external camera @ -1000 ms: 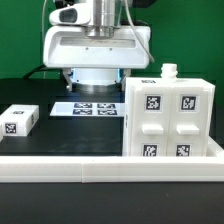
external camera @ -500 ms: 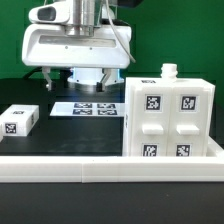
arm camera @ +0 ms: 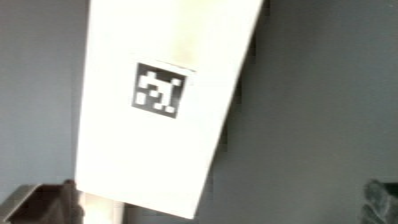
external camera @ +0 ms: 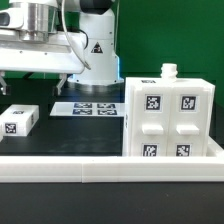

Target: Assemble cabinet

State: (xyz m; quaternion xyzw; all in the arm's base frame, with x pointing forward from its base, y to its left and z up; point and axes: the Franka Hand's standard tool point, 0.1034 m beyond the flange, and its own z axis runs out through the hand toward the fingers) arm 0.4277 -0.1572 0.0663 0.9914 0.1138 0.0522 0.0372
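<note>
Panel (external camera: pixel 20 121): front-left corner, loose.
Cabinet body (external camera: pixel 168 115): front-right, upright.
Marker board (external camera: pixel 88 108): centre, behind both.
Gripper (external camera: pixel 35 88): jaws apart, empty. It has shifted from centre to over the panel, so a pickup is likely next.

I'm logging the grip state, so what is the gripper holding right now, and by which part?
Nothing. The gripper hangs open above the small white panel, which lies on the table.
</note>
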